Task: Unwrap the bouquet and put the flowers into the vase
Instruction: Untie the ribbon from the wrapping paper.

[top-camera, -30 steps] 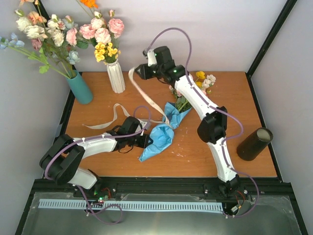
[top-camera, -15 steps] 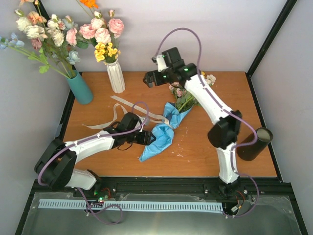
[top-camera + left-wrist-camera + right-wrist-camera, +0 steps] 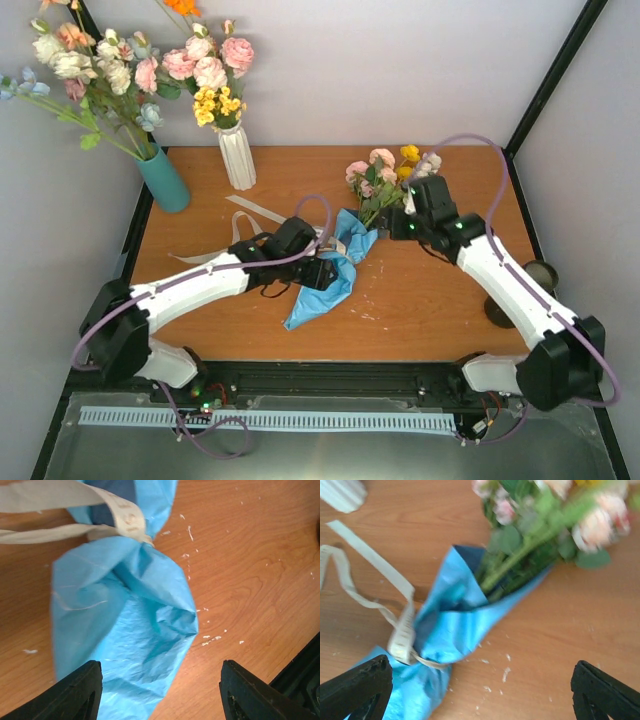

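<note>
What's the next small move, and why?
Probably lower the right pincer onto the green stems and close. It hangs open near them; the flowers lie in the blue paper, the beige ribbon looped round its neck, and the left pincer is open over the paper's tail.

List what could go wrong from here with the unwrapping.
1. The ribbon is looped round the neck of the blue paper. If the open left hand pulls the paper, the flowers may drag along, or the paper may tear.
2. The vase sits near the right edge of the table, partly hidden under the right arm; a swing there could tip it.
3. Loose ribbon tails lie beside the left arm and might snag.
</note>
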Robot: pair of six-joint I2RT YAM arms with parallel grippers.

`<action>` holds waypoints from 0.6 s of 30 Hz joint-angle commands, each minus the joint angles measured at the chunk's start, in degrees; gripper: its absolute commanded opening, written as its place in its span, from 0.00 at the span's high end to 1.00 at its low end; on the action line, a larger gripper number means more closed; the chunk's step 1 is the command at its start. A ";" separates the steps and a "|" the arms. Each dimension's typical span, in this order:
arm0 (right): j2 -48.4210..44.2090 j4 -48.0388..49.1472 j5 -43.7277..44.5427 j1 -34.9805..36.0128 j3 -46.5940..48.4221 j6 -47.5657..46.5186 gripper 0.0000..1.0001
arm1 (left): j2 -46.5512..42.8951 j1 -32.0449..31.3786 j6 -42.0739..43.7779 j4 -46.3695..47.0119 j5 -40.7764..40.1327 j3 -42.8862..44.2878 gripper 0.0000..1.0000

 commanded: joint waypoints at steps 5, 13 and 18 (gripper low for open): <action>-7.09 15.20 -12.48 -4.15 -19.33 12.15 0.09 | 12.47 -5.22 -3.77 4.26 2.50 6.89 0.35; 2.64 26.43 -20.81 -5.38 -22.33 16.58 0.14 | 20.13 -5.82 -3.78 5.33 -0.27 11.35 0.38; 10.27 31.45 -25.40 -5.59 -20.19 19.38 0.21 | 22.48 -5.82 -3.42 6.41 -1.13 11.30 0.41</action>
